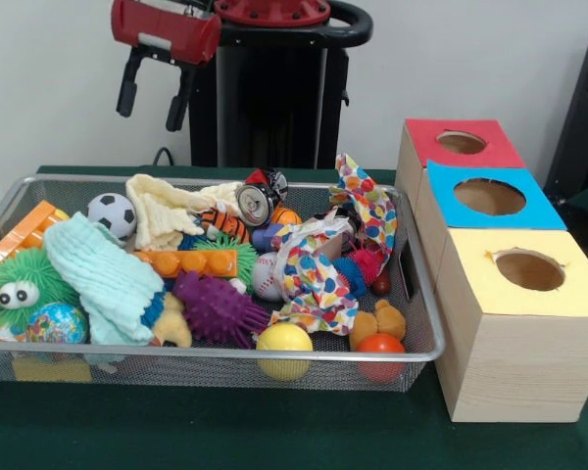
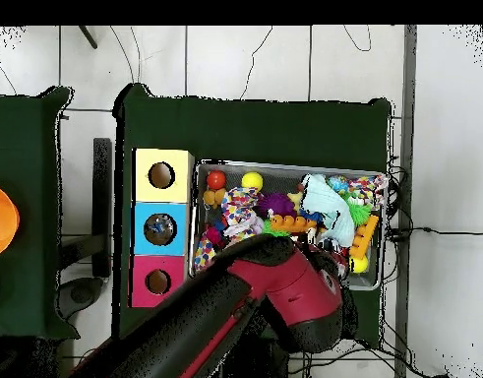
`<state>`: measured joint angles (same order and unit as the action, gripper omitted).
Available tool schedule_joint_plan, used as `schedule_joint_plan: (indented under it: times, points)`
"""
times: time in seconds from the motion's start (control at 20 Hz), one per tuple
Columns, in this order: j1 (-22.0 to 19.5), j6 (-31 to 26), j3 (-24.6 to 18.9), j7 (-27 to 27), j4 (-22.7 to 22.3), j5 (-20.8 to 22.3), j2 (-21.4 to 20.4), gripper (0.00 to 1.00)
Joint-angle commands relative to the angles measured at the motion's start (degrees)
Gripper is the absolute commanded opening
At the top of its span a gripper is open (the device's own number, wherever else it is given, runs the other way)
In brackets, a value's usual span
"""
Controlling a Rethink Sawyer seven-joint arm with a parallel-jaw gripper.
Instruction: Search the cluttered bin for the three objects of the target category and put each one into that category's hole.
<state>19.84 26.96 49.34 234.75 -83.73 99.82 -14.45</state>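
The gripper (image 1: pixel 153 103) hangs well above the far left corner of the wire mesh bin (image 1: pixel 423 294), its two black jaws spread apart and holding nothing. That height suits a survey before any reach into the clutter. In the overhead view the red and black arm (image 2: pixel 284 290) covers the bin's nearer edge and hides the jaws.

The bin sits on the green-covered worktop (image 1: pixel 274 431) just beside three wooden boxes, close enough for short transfers. Each box has a round hole in a coloured top: red box (image 1: pixel 461 143) farthest, blue box (image 1: pixel 490 198) in the middle, yellow box (image 1: pixel 529 271) nearest.

Which category is the target cannot be told from the frames, so the three wanted objects are presumably somewhere in the heap, some likely buried.

Smooth round things lie along the near rim: a yellow ball (image 1: pixel 284 339) and a red ball (image 1: pixel 379 345). A soccer ball (image 1: pixel 112 214) and a baseball (image 1: pixel 267 276) sit deeper. Soft cloths drape over neighbours and probably hide them: a pale blue waffle-textured cloth (image 1: pixel 103 279), a cream cloth (image 1: pixel 162 209) and a polka-dot fabric (image 1: pixel 318 274). A spiky purple toy (image 1: pixel 218 308) and a green fuzzy toy with eyes (image 1: pixel 24 289) look rubbery. A rigid orange building brick (image 1: pixel 191 262) and a tilted metal can (image 1: pixel 257 203) complete the visible mix.
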Motion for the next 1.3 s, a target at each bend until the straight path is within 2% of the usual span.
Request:
schedule_joint_plan:
  times: [0.05, 0.2, 0.5, 0.8, 0.95, 1.3]
  points:
    - [-1.8, -4.8, -12.1, -13.5, 3.9, -3.5, 2.8, 1.0]
    - [-3.0, -6.6, -13.7, -16.2, 3.8, -4.2, 1.9, 1.0]
    - [-3.1, -7.4, -13.7, -13.5, 5.8, -2.4, 3.6, 1.0]
    - [-3.9, -11.9, -14.4, -15.3, 7.6, -3.5, 5.0, 1.0]
    - [-5.4, -14.3, -16.3, -18.0, 8.0, -4.8, 3.7, 1.0]
    - [-10.7, -16.9, -24.2, -26.0, 7.6, -6.0, -1.3, 1.0]
